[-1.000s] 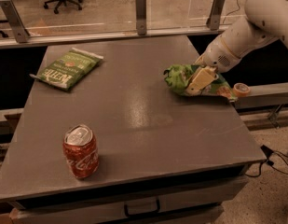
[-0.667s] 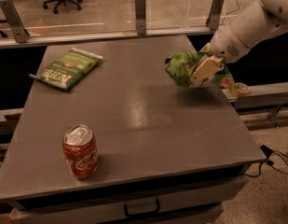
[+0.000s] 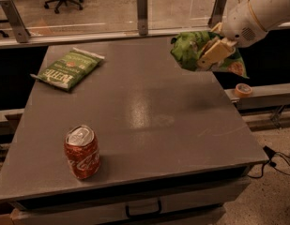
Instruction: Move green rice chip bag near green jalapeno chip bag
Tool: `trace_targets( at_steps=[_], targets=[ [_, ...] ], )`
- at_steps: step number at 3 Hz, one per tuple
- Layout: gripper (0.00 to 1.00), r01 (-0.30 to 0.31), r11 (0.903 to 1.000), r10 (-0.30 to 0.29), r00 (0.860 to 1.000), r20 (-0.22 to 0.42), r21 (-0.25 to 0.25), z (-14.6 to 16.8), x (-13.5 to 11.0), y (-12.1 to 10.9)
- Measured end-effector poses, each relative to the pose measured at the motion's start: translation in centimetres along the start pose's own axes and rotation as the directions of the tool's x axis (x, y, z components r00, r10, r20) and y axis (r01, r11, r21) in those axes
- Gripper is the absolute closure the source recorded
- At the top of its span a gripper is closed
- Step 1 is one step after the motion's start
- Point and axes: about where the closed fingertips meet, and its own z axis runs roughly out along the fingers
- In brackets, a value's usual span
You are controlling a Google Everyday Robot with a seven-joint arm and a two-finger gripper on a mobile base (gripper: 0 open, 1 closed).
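The green rice chip bag [image 3: 189, 50] has risen since a second ago: then it sat low at the table's far right edge, and now it hangs clear above that far right corner, its shadow faint on the surface below. The gripper [image 3: 208, 58] is clamped on the bag's right side, one tan finger lying across the crumpled front, and the white arm reaches in from the upper right. A tan chip picture shows on the bag's lower right tail, which droops past the table edge.

The green jalapeno chip bag [image 3: 68, 69] lies flat at the far left of the grey table [image 3: 149, 116], well apart from the lifted bag, its white lettering facing up. At the near left stands a red soda can [image 3: 82, 152], upright with its silver top showing.

Off the table to the right, a roll of tape [image 3: 242, 89] rests on a ledge. Beyond the far edge runs a rail with upright posts [image 3: 142, 13].
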Motion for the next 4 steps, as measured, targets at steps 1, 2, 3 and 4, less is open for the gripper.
trace_targets(
  at_steps=[1,2,3,4],
  targets=[
    [1.0,0.04,0.9991,-0.039,0.998,0.042,-0.014,2.0,-2.6,0.1],
    [1.0,0.092,0.9957,-0.09,0.991,0.094,-0.012,5.1,-6.6,-0.5],
    [1.0,0.15,0.9887,-0.146,0.976,0.161,-0.011,9.4,-12.5,-1.6],
    [1.0,0.177,0.9835,-0.167,0.964,0.208,-0.034,12.5,-16.2,-1.3]
  ],
)
